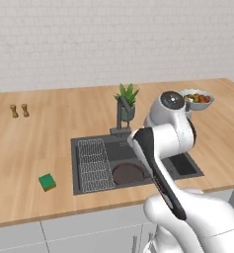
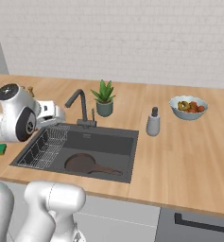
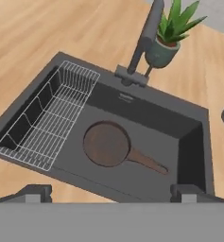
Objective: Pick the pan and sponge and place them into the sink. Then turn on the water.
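Kitchen: white brick wall behind a long light wooden countertop (image 1: 34, 148) on pale grey cabinets.
Arm: white Franka arm with dark joints, bent over the front edge of the basin.
Sink: large dark grey rectangular sink (image 2: 108, 142) set into the countertop, a wire grid rack (image 3: 49, 118) filling its left part and a dark faucet (image 2: 78, 106) on the rim at 12 o'clock.
Pan: round, shallow, dark brown frying pan (image 3: 106, 144) lying flat on the sink floor beside the rack, its long straight handle pointing toward 4 o'clock in the hand view.
Gripper: two-finger gripper (image 3: 111, 193) hanging above the sink's near rim, jaws spread wide with nothing between them, well clear of the pan.
Plant: spiky green plant in a grey-green pot (image 2: 104, 101) just beside the faucet at 1 o'clock.
Bowl: pale bowl of fruit (image 2: 189, 108) far off at 2 o'clock from the sink.
Bottle: grey soap dispenser (image 2: 153, 122) near the sink's right rim.
Sponge: small rectangular sponge, green top over a yellow-orange layer (image 1: 47, 182), on the countertop at 8 o'clock from the sink, apart from its rim.
Shakers: two small brown shakers (image 1: 19, 110) far at 10 o'clock.
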